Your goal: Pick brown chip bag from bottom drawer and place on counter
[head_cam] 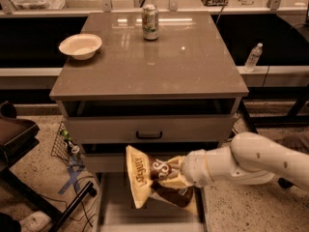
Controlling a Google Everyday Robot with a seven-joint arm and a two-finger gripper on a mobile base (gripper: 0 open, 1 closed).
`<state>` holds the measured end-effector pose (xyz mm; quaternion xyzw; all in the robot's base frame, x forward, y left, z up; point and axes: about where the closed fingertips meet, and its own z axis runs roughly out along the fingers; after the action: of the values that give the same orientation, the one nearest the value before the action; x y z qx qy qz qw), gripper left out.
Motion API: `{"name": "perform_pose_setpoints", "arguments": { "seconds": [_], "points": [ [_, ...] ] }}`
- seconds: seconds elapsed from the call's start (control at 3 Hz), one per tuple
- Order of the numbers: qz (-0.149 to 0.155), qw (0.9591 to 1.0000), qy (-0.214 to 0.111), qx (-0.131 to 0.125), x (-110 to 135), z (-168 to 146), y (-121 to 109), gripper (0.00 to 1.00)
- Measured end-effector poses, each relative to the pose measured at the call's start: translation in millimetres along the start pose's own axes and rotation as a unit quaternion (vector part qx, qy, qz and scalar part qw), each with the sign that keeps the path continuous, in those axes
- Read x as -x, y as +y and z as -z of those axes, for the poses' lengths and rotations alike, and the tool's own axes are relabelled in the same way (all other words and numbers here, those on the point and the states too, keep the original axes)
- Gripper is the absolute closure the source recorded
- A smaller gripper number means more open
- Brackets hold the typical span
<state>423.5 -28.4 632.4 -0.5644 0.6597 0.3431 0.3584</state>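
While the counter [159,66] fills the upper middle of the view as a broad, glossy grey-brown slab, most of its surface is bare. Below its thin overhanging edge sits the top drawer [203,128], closed, with a black handle [149,135] at its centre. A thick white arm [260,161] reaches in from the right at about the height of the middle drawer [104,162]. The bottom drawer [116,209] stands pulled out at the foot of the view, showing its flat grey floor. Above that floor, in front of the middle drawer, hangs the brown chip bag [154,180], tilted, with its tan-yellow lettered edge to the left and its dark brown body to the right. The gripper [179,172] is at the bag's right side, at the left end of the arm, and its jaws pinch the crinkled upper right part of the bag. The bag's lowest corner seems to be clear of the drawer floor, though the blur there makes that hard to judge. Near the counter's left edge rests a pale bowl [80,46], and a can [150,21] stands upright near the back edge, well apart from the bowl. A small clear bottle [253,57] stands on the ledge to the right of the counter.
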Motion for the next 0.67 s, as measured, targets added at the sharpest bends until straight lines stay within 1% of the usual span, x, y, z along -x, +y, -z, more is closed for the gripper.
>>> {"name": "perform_pose_setpoints", "arguments": {
  "seconds": [0.33, 0.67],
  "points": [
    [0.02, 0.9975, 0.028, -0.062, 99, 60, -15, 1.0],
    [0.029, 0.99, 0.046, -0.13, 169, 108, -35, 1.0]
  ]
}}
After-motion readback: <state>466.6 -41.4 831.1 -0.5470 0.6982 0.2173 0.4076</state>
